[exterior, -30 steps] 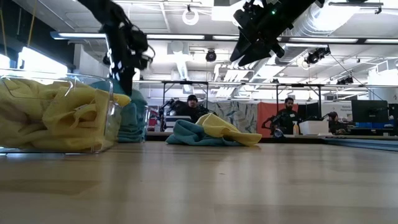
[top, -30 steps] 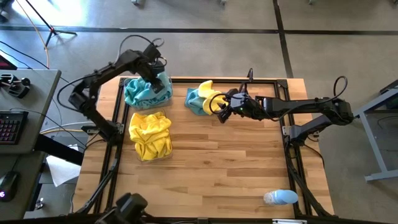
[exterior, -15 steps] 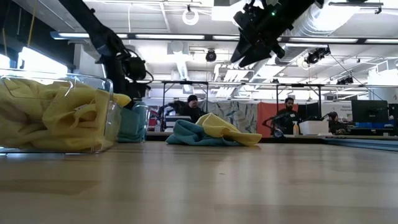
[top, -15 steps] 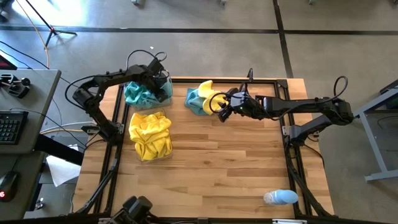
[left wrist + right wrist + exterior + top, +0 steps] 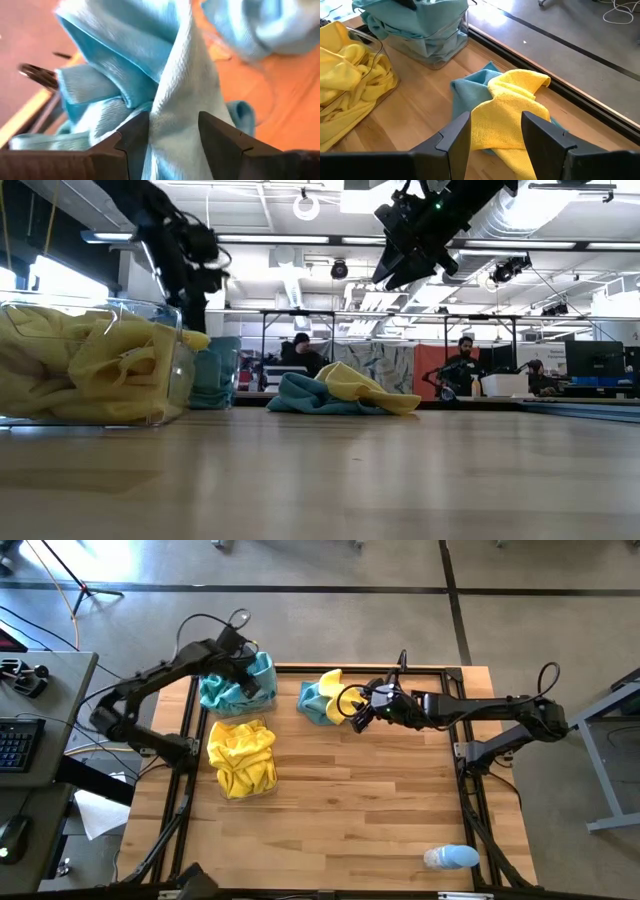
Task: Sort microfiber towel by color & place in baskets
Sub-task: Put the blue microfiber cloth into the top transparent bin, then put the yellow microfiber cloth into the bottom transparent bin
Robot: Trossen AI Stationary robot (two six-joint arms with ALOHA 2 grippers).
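At the table's far left stand two clear baskets. The farther basket (image 5: pixel 238 690) holds teal towels and the nearer basket (image 5: pixel 242 758) holds yellow ones. My left gripper (image 5: pixel 248 670) is over the teal basket, part open around a fold of teal towel (image 5: pixel 150 60). To the right of the baskets a loose yellow towel (image 5: pixel 512 107) lies crumpled on a teal towel (image 5: pixel 470 90) on the wood. My right gripper (image 5: pixel 358 710) hangs open well above that pile's right side, as the low view shows, and touches nothing. My left gripper has a raised fold of the teal towel (image 5: pixel 175 112) between its two open fingers, not yet gripped, coming from above and slanting down. The fold runs as a ridge from the fingers down to the rest of the teal cloth in the basket.
A small pale-blue-and-white object (image 5: pixel 450 858) lies near the front right corner. Black frame rails (image 5: pixel 470 795) run along the table's sides. The middle and near part of the wooden top (image 5: pixel 360 810) is bare. People (image 5: pixel 300 352) sit far behind the table.
My left gripper went down slightly toward the teal basket and shifted a little toward the table's left edge, still over that basket. My right gripper kept still above the loose pile.
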